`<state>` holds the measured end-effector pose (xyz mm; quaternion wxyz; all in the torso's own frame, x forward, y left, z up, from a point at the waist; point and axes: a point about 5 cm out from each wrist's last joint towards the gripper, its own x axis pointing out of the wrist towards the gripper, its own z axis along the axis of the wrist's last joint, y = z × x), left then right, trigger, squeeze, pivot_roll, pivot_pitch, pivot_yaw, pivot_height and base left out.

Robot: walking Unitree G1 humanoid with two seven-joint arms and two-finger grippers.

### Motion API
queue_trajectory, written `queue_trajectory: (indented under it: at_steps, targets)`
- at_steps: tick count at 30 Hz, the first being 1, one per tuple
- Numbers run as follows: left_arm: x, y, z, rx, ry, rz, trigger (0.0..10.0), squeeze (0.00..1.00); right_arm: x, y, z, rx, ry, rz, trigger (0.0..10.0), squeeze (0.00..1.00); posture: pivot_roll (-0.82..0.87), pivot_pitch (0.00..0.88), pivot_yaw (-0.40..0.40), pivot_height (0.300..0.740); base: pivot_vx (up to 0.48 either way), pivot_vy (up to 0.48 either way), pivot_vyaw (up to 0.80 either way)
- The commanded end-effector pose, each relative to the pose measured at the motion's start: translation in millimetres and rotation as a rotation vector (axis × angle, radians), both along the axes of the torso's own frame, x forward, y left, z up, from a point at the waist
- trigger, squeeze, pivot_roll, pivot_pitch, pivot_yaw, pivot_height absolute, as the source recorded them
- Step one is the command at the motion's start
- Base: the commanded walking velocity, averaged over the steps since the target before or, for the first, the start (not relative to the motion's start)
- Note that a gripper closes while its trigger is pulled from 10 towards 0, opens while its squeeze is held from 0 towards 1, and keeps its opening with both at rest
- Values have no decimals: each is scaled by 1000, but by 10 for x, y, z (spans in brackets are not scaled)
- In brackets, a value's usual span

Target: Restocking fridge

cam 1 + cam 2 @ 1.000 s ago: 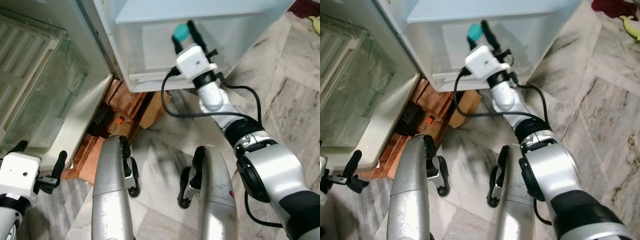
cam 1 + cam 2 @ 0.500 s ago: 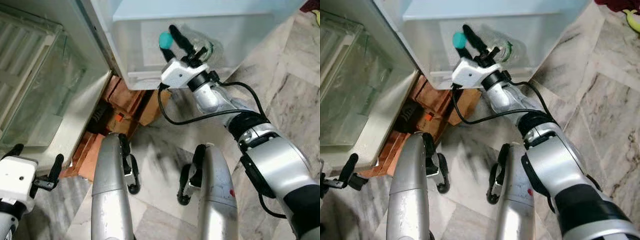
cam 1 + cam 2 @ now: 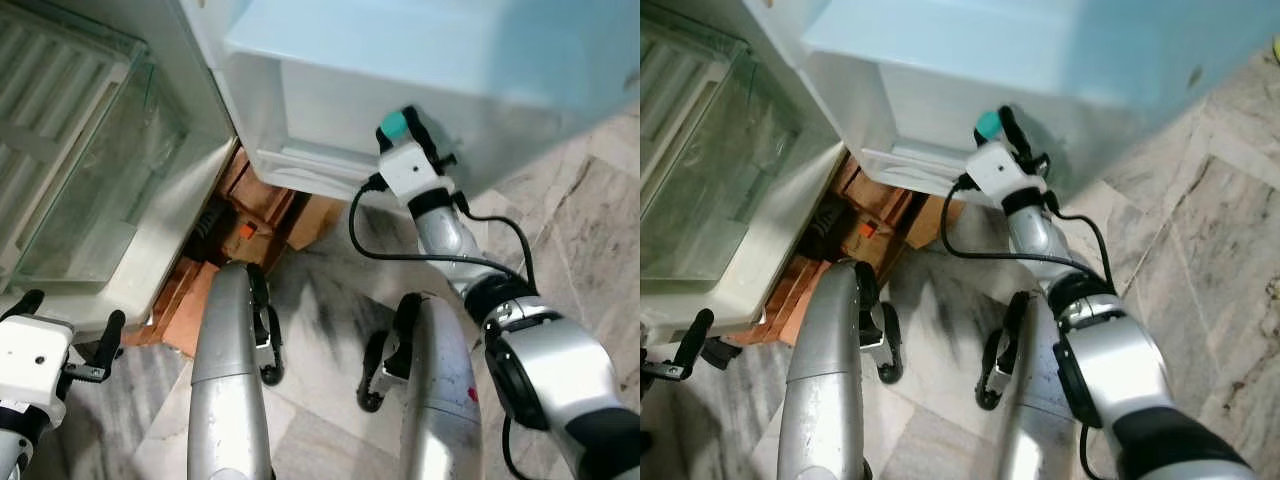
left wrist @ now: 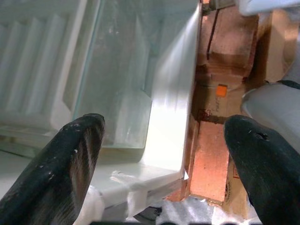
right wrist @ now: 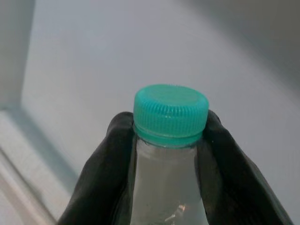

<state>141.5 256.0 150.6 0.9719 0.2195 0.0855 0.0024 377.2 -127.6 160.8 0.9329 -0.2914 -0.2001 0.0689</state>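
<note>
White fridge (image 3: 120, 180) open at far left, glass-fronted drawer (image 4: 117, 93) at its base, pale ribbed plastic behind the glass. Pale blue-white fridge door (image 3: 420, 90) swung out over the grey marble floor (image 3: 580, 210), its lower bin wall facing the camera. Reddish bricks (image 3: 250, 200) and brown cardboard stacked under the fridge, a small orange tag among them. Two silver legs (image 3: 230, 390) planted on the floor below.

Right gripper (image 3: 404, 135) lowered into the door bin, closed around the neck of a bottle (image 5: 168, 183). Clear plastic, see-through body, teal ribbed screw cap (image 5: 171, 112) standing just above the two black fingers (image 5: 101, 178), which press the neck from both sides. Cap close to the door's pale wall, contact not clear. Lower body of the bottle hidden behind the white wrist housing in the head views.

Left gripper (image 3: 65, 335) low beside the fridge's bottom edge, fingers spread wide apart, holding nothing, pointed toward the glass drawer and the bricks.
</note>
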Motion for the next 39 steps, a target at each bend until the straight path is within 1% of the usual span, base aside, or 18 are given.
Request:
queue_trajectory:
  at_steps: [1, 6, 8, 12, 17, 18, 19, 20, 21, 25, 29, 30, 31, 33, 36, 37, 38, 39]
  targets:
    - [-41, 39, -51, 8, 41, 12, 10000, 0, -14, -264, -140, 70, 82, -117, 10000, 0, 348, 521, -8, 574, 0, 0, 0]
    - [33, 15, -63, 1, 23, 8, 10000, 0, -10, -427, -163, 250, 141, -171, 10000, 0, 333, 501, -15, 574, 0, 0, 0]
    - [85, 3, -71, -5, 9, 7, 10000, 0, -10, -475, -178, 421, 187, -137, 10000, 0, 324, 488, -18, 574, 0, 0, 0]
    - [158, -1, -88, -9, -5, 5, 10000, 0, -1, -512, -143, 505, 178, -134, 10000, 0, 314, 470, -22, 574, 0, 0, 0]
    - [255, -8, -90, -13, -32, 4, 10000, 0, -8, -578, -44, 489, 93, -168, 10000, 0, 304, 440, -24, 574, 0, 0, 0]
    - [283, -14, -87, -15, -40, 2, 10000, 0, -15, -612, -25, 497, 72, -184, 10000, 298, 300, 434, -24, 574, 0, 0, 0]
    - [283, -14, -87, -15, -40, 2, 10000, 0, -15, -612, -25, 497, 72, -184, 10000, 298, 300, 434, -24, 574, 0, 0, 0]
    - [317, -24, -87, -18, -47, -2, 10000, 0, -19, -641, -16, 514, 61, -196, 10000, 957, 296, 426, -23, 574, 0, 0, 0]
    - [336, -28, -89, -19, -51, -4, 10000, 0, -22, -656, -18, 521, 60, -204, 10000, 1000, 295, 423, -23, 574, 0, 0, 0]
    - [424, -45, -97, -24, -67, -10, 10000, 0, -32, -679, -33, 560, 59, -215, 10000, 1000, 288, 406, -22, 574, 0, 0, 0]
    - [489, -58, -115, -34, -74, -19, 10000, 0, -18, -640, 80, 485, 6, -175, 10000, 1000, 274, 376, -23, 574, 0, 0, 0]
    - [509, -63, -130, -42, -74, -25, 10000, 0, -12, -628, 146, 452, -27, -162, 10000, 863, 267, 368, -25, 574, 0, 0, 0]
    - [521, -67, -138, -45, -72, -28, 10000, 0, -7, -623, 177, 441, -40, -155, 10000, 863, 264, 365, -26, 574, 0, 0, 0]
    - [548, -81, -160, -53, -71, -37, 10000, 0, 6, -600, 246, 428, -63, -135, 10000, 788, 249, 351, -28, 574, 0, 0, 0]
    - [605, -107, -193, -64, -69, -50, 10000, 0, 24, -562, 296, 426, -70, -108, 10000, 784, 242, 338, -29, 574, 0, 0, 0]
    - [618, -116, -194, -68, -71, -53, 10000, 0, 28, -547, 310, 428, -72, -98, 10000, 184, 238, 329, -30, 574, 0, 0, 0]
    - [627, -123, -194, -70, -72, -55, 10000, 0, 31, -537, 319, 430, -72, -91, 10000, 184, 238, 329, -30, 574, 0, 0, 0]
    - [639, -128, -195, -73, -75, -57, 10000, 0, 35, -525, 327, 436, -70, -82, 10000, 0, 235, 323, -30, 574, 0, 0, 0]
